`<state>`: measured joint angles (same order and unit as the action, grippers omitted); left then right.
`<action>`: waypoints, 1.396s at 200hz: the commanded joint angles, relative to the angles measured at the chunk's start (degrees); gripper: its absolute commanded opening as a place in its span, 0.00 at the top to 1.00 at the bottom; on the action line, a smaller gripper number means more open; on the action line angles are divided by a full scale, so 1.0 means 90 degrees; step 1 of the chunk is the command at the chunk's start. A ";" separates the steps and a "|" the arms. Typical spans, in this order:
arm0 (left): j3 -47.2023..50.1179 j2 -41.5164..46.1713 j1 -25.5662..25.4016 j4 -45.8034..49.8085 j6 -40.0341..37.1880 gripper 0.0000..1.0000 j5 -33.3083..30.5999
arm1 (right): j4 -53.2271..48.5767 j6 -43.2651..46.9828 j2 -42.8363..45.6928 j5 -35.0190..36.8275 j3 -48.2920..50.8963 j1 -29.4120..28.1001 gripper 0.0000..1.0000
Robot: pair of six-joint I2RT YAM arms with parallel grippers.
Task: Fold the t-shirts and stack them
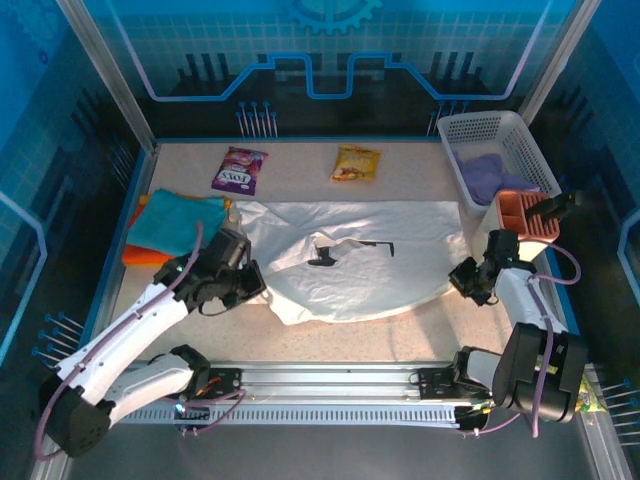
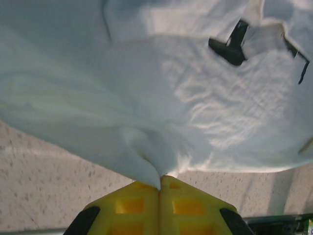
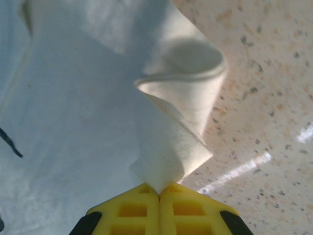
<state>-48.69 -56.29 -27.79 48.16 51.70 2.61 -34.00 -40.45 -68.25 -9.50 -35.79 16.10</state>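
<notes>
A large white t-shirt (image 1: 350,260) lies spread over the middle of the table, part of its dark print showing. My left gripper (image 1: 262,292) is shut on the shirt's near left edge; in the left wrist view the yellow fingers (image 2: 139,208) pinch a fold of the white cloth (image 2: 146,166). My right gripper (image 1: 458,278) is shut on the shirt's right edge, and the right wrist view has a curled corner of cloth (image 3: 166,161) caught at the fingertips (image 3: 173,208). A teal folded t-shirt (image 1: 178,222) lies on an orange one (image 1: 140,255) at the left.
A purple snack packet (image 1: 239,169) and a yellow one (image 1: 356,163) lie at the back. A white basket (image 1: 452,130) with purple cloth (image 1: 487,175) stands at the back right, a brown tray (image 1: 520,212) in front of it. Metal rail (image 1: 330,385) runs along the near edge.
</notes>
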 commanded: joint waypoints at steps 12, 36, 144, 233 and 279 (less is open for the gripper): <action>-0.0739 -0.0380 0.0870 0.0021 -0.1315 1.00 0.0417 | 0.0336 -0.0237 -0.0302 -0.0115 -0.0535 -0.0002 1.00; -0.1052 -0.0652 0.1271 -0.0107 -0.1568 1.00 0.0583 | 0.0347 -0.0318 -0.0351 -0.0078 -0.0667 -0.0011 1.00; -0.0842 -0.1114 0.1758 -0.0603 -0.1864 1.00 0.0855 | 0.0397 -0.0792 0.0714 0.0272 0.0254 -0.0230 1.00; -0.1275 -0.1941 0.2382 -0.1008 -0.2305 1.00 0.1216 | 0.0385 -0.0744 0.0404 0.1392 -0.0394 -0.0773 1.00; -0.1525 -0.2325 0.2492 -0.1250 -0.2393 1.00 0.1248 | 0.0736 -0.1093 -0.0127 0.1489 -0.0594 -0.0783 1.00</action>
<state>-59.55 -75.44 -6.24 39.09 32.36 12.40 -29.08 -47.90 -67.48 1.69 -39.11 9.76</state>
